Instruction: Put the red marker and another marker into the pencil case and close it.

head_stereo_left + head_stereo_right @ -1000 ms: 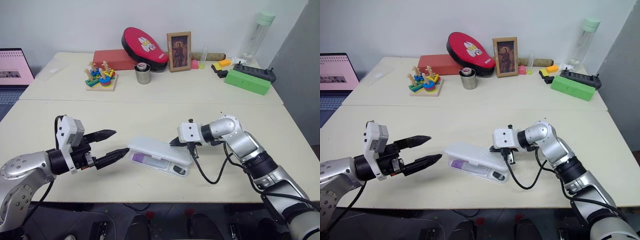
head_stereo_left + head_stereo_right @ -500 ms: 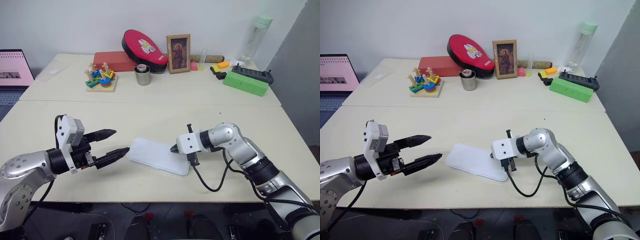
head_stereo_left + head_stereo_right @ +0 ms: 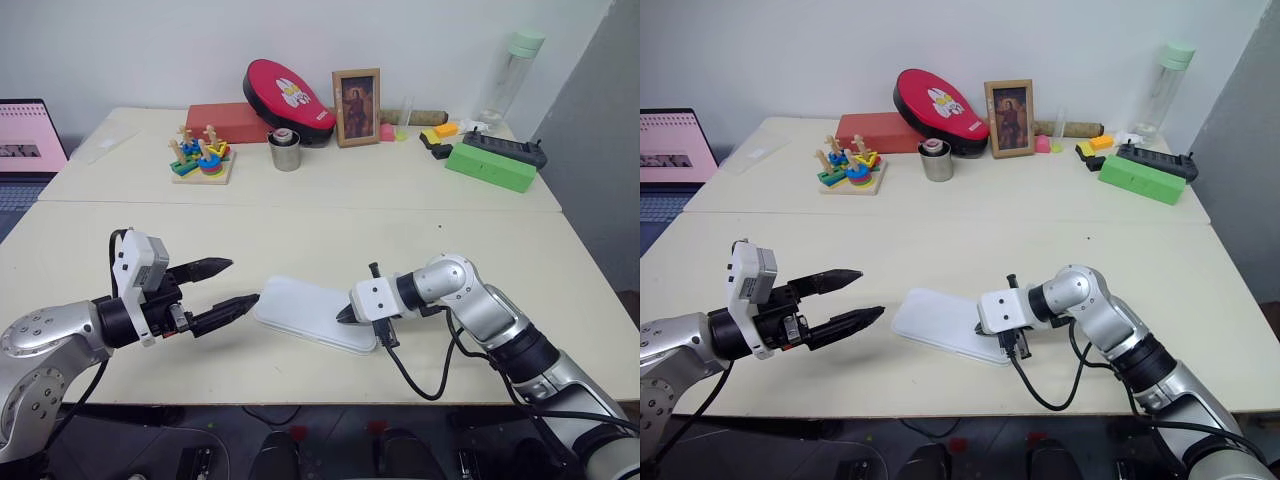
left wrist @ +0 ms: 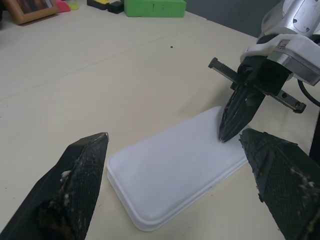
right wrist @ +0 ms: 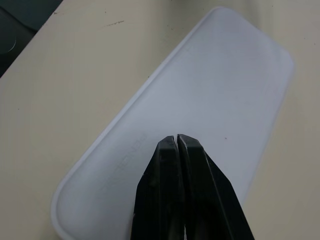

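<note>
Flat white plastic rectangular pencil case (image 3: 312, 313), cream table (image 3: 300, 190), black-fingered right claw (image 3: 343, 313) and left claw (image 3: 226, 288), red oval zip case (image 3: 288, 97), green box (image 3: 485, 166)

Brightness: bright, even, soft; cream table (image 3: 420, 220) and white wall evenly lit.
Light source: overhead and diffuse, judging by shadows tucked close under things.
Shadows: faint, narrow and soft-edged beside the pencil case (image 3: 313, 312); darker just under the table's front edge.
Glare: mild sheen along the case lid (image 5: 200, 100); none on the table beside it.
Focus: head views sharp around the case; left gripper (image 4: 180, 195) fingers large and soft in the left wrist view.
Edge distortion: slight bowing of table edges far from the case.
</note>
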Motion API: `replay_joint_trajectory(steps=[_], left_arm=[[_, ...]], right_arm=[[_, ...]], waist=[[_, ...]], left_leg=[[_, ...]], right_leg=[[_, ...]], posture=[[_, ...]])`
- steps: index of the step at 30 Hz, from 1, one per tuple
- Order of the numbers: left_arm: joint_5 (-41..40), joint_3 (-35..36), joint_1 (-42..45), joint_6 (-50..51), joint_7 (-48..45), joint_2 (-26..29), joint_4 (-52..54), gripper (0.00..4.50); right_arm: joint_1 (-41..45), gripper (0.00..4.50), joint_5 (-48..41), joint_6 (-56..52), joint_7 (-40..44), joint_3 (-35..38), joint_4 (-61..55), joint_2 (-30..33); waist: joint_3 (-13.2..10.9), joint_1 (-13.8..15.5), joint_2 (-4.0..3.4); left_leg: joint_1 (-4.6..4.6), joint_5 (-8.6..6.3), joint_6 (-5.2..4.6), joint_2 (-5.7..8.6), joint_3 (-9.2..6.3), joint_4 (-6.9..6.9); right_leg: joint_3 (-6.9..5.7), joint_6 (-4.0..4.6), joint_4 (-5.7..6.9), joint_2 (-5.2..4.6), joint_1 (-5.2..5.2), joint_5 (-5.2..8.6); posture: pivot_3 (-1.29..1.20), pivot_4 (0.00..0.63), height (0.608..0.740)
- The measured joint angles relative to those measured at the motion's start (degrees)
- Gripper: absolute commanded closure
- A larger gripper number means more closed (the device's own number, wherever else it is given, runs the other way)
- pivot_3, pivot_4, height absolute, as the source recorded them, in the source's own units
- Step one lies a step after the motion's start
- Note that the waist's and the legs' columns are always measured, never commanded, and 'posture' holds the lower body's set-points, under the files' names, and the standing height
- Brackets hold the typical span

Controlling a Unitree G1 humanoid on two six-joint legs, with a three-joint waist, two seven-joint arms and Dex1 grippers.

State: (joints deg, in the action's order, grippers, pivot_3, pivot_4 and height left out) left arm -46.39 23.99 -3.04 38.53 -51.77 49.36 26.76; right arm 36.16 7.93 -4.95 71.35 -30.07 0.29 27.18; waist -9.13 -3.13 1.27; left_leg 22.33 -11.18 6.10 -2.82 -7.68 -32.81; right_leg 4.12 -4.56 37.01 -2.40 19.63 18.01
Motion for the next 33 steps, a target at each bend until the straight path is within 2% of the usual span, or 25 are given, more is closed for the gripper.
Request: replay_joint_trajectory(steps=[6,7,12,14,15,16,21,23,27,33], left_arm=[[-0.23,-0.13,1.15,1.08,1.82,-0.22,-0.06,0.0],[-0.15,-0.28,1.63,1.08,2.55,-0.41,-0.12,0.0],[2.54,-1.52,7.41,0.48,7.71,-3.68,-4.99,0.0],[3.89,-1.89,10.22,-0.35,9.74,-5.62,-8.72,0.0],[5.85,-2.52,11.91,-1.91,10.97,-6.32,-11.77,0.0],[7.51,-2.93,13.09,-3.18,11.7,-6.72,-14.29,0.0],[13.84,-4.24,18.56,-9.52,13.49,-7.98,-26.22,0.0],[15.39,-4.49,19.76,-11.39,13.5,-7.98,-29.3,0.0],[18.34,-6.23,22.34,-14.4,12.25,-8.05,-34.84,0.0],[20.04,-7.38,23.18,-15.53,10.96,-8.22,-36.75,0.0]], right_arm=[[-1.56,4.45,-5.23,-6.75,0.04,1.91,-0.54,-2.62],[-1.64,4.09,-6.84,-8.58,-0.19,2.38,-0.54,-3.46],[0.87,3.04,-15.7,-20.62,-3.49,11.9,-0.61,-5.05],[1.57,2.97,-18.52,-24.52,-5.09,16.36,-0.14,-4.31],[1.75,2.75,-19.73,-26.67,-5.97,18.75,0.17,-2.88],[1.7,2.64,-20.52,-27.83,-6.58,20.22,0.38,-1.59],[1.26,1.42,-22.3,-31.79,-9.78,26.07,1.32,3.07],[1.18,0.85,-22.73,-32.66,-10.89,27.72,1.3,3.86],[-0.14,0.03,-23.24,-33.76,-14.3,29.79,1.3,4.54],[-1.74,0.03,-24.32,-33.88,-17.46,32.67,2.21,6.11]], waist=[[-0.04,-0.01,0.0],[-0.04,-0.01,0.0],[-0.08,0.46,-0.01],[-0.06,0.83,0.01],[-0.05,1.08,0.04],[-0.02,1.17,0.08],[-0.02,1.27,0.08],[-0.01,1.21,0.09],[-0.01,1.09,0.09],[-0.01,1.14,0.09]], left_leg=[[0.03,0.0,0.0,0.0,-0.01,0.0],[0.04,0.0,0.0,0.0,0.0,-0.01],[0.06,0.01,0.0,0.0,-0.03,-0.02],[0.07,0.01,0.01,0.01,-0.03,-0.03],[0.09,0.0,0.0,0.01,-0.02,-0.02],[0.09,0.0,0.0,0.01,-0.01,-0.02],[0.33,0.01,0.0,0.02,-0.01,0.01],[0.39,0.0,0.0,0.02,0.01,0.01],[0.47,0.0,0.0,0.02,0.03,0.01],[0.46,0.01,0.0,0.02,0.02,0.0]], right_leg=[[0.0,0.0,0.02,0.0,0.02,0.0],[0.01,0.0,0.02,0.0,0.02,-0.01],[-0.02,-0.01,0.02,0.01,0.03,-0.02],[-0.03,-0.01,0.0,0.01,0.03,-0.02],[-0.03,-0.01,-0.03,0.01,0.05,-0.02],[-0.03,-0.01,-0.05,0.01,0.05,-0.02],[-0.02,0.0,0.0,0.01,0.33,-0.02],[-0.01,0.01,-0.02,0.01,0.37,-0.02],[-0.01,0.01,-0.04,0.0,0.43,-0.02],[-0.02,0.0,0.01,0.0,0.41,-0.02]], posture=[[0.0,0.15,0.74],[0.0,0.15,0.74],[0.0,0.15,0.74],[0.0,0.15,0.74],[0.0,0.15,0.74],[0.0,0.15,0.74],[0.0,0.15,0.74],[0.0,0.15,0.74],[0.0,0.15,0.74],[0.0,0.15,0.74]])
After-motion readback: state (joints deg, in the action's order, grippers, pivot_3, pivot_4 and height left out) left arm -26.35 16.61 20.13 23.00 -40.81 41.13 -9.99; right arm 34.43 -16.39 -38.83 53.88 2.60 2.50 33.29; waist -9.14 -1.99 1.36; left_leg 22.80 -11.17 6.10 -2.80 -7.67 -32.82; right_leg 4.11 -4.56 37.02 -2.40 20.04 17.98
